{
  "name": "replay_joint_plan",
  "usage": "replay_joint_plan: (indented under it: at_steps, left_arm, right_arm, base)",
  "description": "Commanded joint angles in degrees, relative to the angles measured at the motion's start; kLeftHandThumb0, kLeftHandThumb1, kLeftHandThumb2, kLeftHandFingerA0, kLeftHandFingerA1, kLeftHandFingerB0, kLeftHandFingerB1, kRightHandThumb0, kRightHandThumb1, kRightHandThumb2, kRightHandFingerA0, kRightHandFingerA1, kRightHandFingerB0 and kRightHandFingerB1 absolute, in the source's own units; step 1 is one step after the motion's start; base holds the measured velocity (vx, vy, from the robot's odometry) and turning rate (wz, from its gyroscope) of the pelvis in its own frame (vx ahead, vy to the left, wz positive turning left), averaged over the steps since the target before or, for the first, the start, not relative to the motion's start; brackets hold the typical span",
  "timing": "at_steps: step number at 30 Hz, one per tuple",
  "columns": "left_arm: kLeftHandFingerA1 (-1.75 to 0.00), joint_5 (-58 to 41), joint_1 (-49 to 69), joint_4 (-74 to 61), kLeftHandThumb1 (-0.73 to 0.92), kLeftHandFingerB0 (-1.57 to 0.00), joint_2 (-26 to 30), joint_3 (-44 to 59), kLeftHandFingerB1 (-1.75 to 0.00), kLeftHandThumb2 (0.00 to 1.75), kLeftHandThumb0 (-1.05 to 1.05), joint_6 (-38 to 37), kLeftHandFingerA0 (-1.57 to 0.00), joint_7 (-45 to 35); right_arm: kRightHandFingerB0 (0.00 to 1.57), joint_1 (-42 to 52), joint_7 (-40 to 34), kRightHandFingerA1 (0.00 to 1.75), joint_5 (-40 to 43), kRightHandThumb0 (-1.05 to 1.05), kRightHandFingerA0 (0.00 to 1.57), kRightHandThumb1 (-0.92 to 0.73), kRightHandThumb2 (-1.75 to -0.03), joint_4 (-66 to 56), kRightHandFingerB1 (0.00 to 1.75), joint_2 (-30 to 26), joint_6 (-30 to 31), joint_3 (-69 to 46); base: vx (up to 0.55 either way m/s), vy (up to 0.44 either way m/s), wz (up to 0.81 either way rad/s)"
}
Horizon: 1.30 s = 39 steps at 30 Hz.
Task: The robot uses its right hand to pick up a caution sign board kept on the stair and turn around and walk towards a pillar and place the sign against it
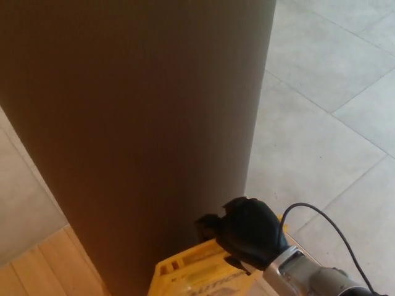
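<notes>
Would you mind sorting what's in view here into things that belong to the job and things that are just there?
Job:
- sign, yellow, held at its top
- right hand, shut on the sign
- pillar, right behind the sign

Just there:
- cable on the arm
- tile floor
- wood floor

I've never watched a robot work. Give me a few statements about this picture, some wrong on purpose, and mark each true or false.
1. The right hand grips the top of a yellow caution sign. True.
2. The sign is bright red. False: it is yellow.
3. A brown pillar fills most of the view. True.
4. The left hand also holds the sign. False: no left hand shows.
5. The floor on the right is carpeted. False: it is pale tile.
</notes>
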Motion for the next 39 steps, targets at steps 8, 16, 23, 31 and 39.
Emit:
replay_joint_plan:
  at_steps: [8, 16, 23, 31, 39]
  left_arm:
    - [-0.83, -0.9, -0.5, -2.2, 0.39, -0.99, 0.5, 0.1, -0.75, 0.68, -0.45, -1.9, -1.19, -0.5]
    - [-0.81, 0.2, -1.1, -1.7, 0.42, -0.95, 1.2, -0.5, -0.73, 0.70, -0.42, -2.3, -1.14, 0.4]
    - [-0.81, -0.4, -1.6, -2.0, 0.41, -1.01, 1.4, -0.2, -0.72, 0.68, -0.50, -1.8, -1.22, 0.4]
    - [-0.86, -1.0, -0.9, -4.6, 0.34, -0.99, 0.6, 0.3, -0.77, 0.76, -0.45, -2.6, -1.22, 0.1]
    - [-0.84, -1.3, -2.3, -7.1, 0.34, -0.97, -0.5, 0.1, -0.74, 0.76, -0.42, -3.1, -1.23, -0.3]
  right_arm:
    - [0.73, 0.6, -1.9, 1.75, -0.6, -0.25, 0.91, -0.56, -0.72, 0.8, 1.23, 0.8, 3.1, 4.0]
    - [0.71, 0.1, 2.3, 1.75, 1.2, -0.25, 0.84, -0.61, -0.74, -0.2, 1.17, 4.6, 2.2, 4.7]
    - [0.74, 2.7, -1.2, 1.75, 1.3, -0.26, 0.91, -0.56, -0.73, 3.3, 1.18, 3.3, 3.7, 4.2]
    - [0.74, 1.4, 3.9, 1.75, 0.1, -0.23, 0.95, -0.51, -0.76, 5.6, 0.99, -1.4, 10.4, 4.5]
    - [0.70, -2.8, 15.4, 1.75, -1.1, -0.21, 0.92, -0.47, -0.69, 6.2, 0.79, 1.4, 17.4, 6.8]
  base:
    - [0.00, 0.000, 0.00]
    - [0.00, 0.000, 0.00]
    - [0.00, 0.000, 0.00]
    - [0.00, 0.000, 0.00]
    - [0.00, 0.000, 0.00]
